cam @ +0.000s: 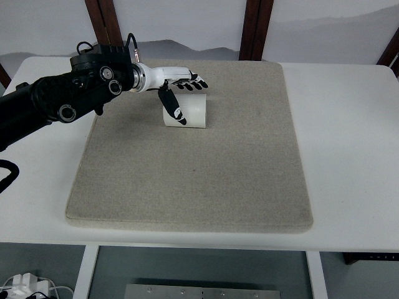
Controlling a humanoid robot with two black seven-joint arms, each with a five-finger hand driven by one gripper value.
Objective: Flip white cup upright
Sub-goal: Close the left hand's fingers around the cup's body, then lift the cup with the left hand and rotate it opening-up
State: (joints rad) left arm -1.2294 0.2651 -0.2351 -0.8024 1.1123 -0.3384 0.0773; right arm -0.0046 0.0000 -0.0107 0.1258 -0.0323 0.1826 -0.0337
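The white cup [194, 113] rests on the beige mat [237, 162] near its far edge; which way its mouth points is hard to make out. My left hand [190, 101] reaches in from the left on a black arm and hovers over the cup. Its fingers [194, 83] stretch out straight across the cup's far top edge, and the black thumb [173, 109] hangs down over the near left face. The hand looks open, straddling the cup rather than clamped on it. Part of the cup's left side is hidden behind the thumb.
The mat lies on a white table [349, 137]. Dark wooden posts [255, 28] stand behind the far edge. A power strip with cables [25, 286] lies on the floor at lower left.
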